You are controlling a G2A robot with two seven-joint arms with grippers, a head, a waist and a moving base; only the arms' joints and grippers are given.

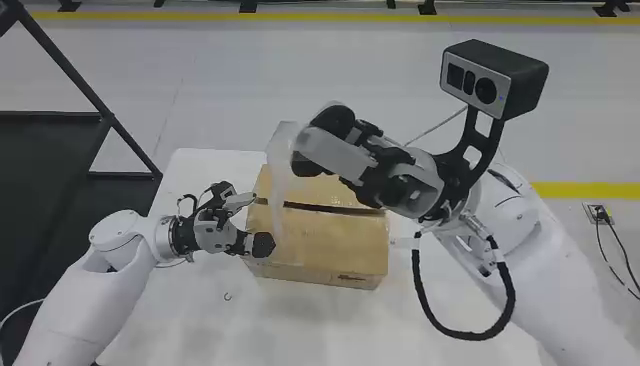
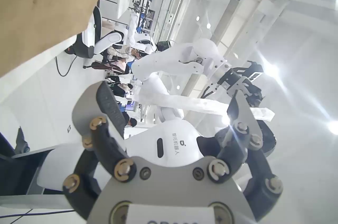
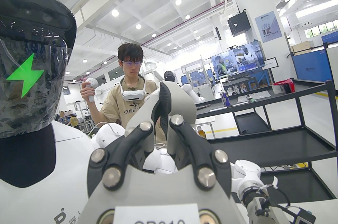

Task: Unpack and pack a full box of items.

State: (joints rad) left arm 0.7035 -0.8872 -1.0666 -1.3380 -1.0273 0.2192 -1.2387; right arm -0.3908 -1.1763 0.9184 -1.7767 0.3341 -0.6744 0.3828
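At the middle of the white table (image 1: 190, 181) the cardboard box (image 1: 330, 241) is sitting, with a dark seam running across its top. I am holding the left gripper (image 1: 245, 224) raised above the box's top, over its left edge. Its fingers (image 2: 111, 106) are standing wide apart and are gripping nothing. A brown face of the box is showing close by in the left wrist view.

I am holding the right gripper (image 1: 300, 151) raised above the box's far edge, well apart from the cardboard. Seen from its own wrist, the two fingertips are pressing tight together. A long pale strip (image 1: 283, 181) is hanging from them, dropping down past the left part of the box. I cannot tell whether its lower end is touching the box. From the left wrist view the strip is showing as a long, thin white band sticking out on both sides of the right gripper.
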